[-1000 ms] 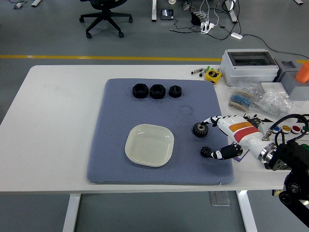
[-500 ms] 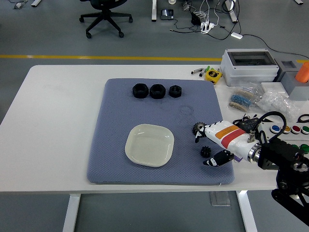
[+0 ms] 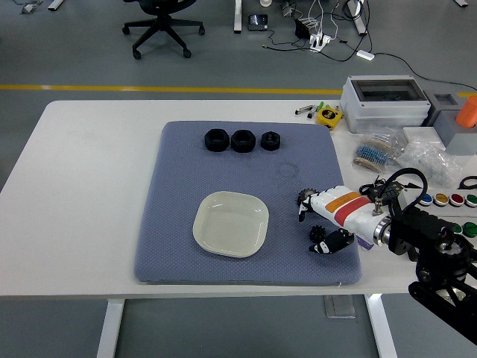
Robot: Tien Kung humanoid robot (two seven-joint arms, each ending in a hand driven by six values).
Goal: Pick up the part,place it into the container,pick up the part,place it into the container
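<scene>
Your robot's right hand (image 3: 328, 220) lies low on the blue mat (image 3: 179, 224), fingers (image 3: 304, 211) curled around the larger gear (image 3: 305, 197), thumb beside the small gear (image 3: 318, 235); whether it grips, you cannot tell. The cream dish (image 3: 231, 223) sits just left.

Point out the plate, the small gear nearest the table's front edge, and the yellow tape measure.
plate (image 3: 230, 224): head view, centre of its dish.
small gear (image 3: 318, 239): head view, its toothed left rim beside the thumb.
yellow tape measure (image 3: 328, 115): head view, its top face.
</scene>
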